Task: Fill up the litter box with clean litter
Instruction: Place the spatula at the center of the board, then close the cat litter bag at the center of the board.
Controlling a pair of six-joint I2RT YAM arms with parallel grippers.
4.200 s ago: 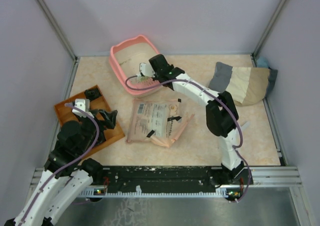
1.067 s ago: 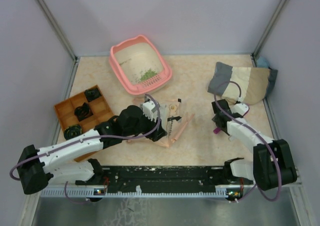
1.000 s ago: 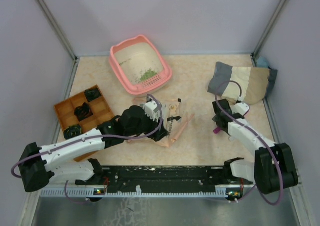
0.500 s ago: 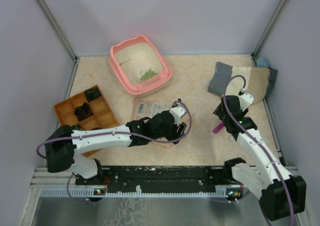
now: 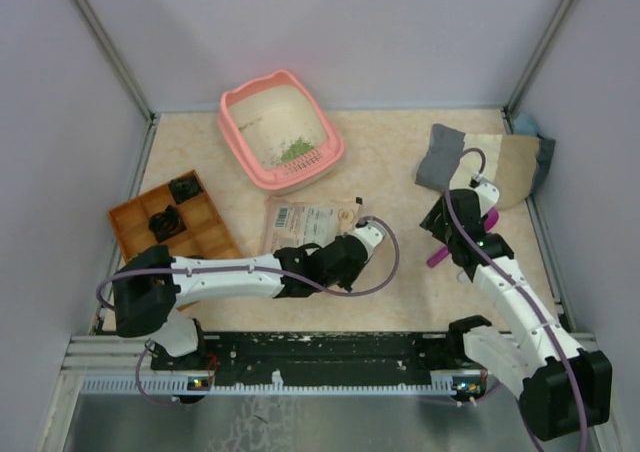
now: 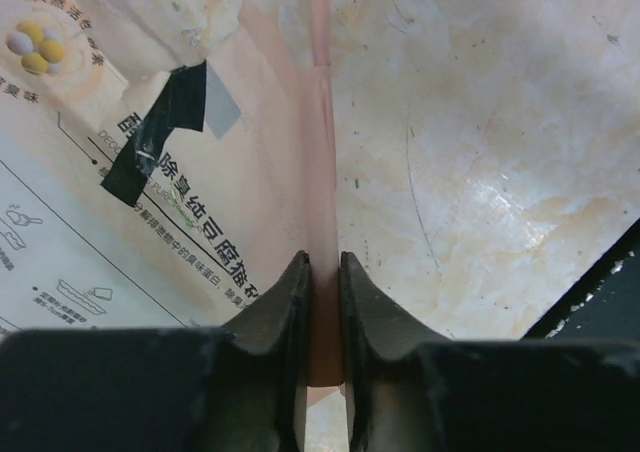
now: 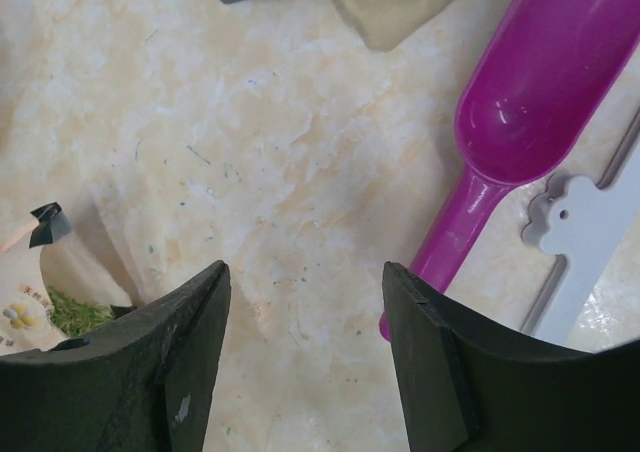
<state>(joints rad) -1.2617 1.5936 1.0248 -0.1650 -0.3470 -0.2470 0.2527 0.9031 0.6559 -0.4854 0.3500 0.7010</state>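
**Left gripper pinched on the bag edge, right gripper wide and empty**

Your left gripper [image 6: 322, 260] is closed down to a narrow gap, with the pink side edge of the paper bag [image 5: 300, 222] caught between its fingers. The bag lies flat on the counter [image 5: 390, 152]. Your right gripper [image 7: 303, 282] has its jaws spread wide and holds nothing, hanging over bare counter just beside the magenta scoop [image 7: 535, 82]. The litter box [image 5: 232, 137] sits beyond the bag at the far side. The clean litter [image 5: 293, 152] is a small green patch inside it, toward its near wall. An orange compartmented tray [image 5: 130, 222] lies at the left.
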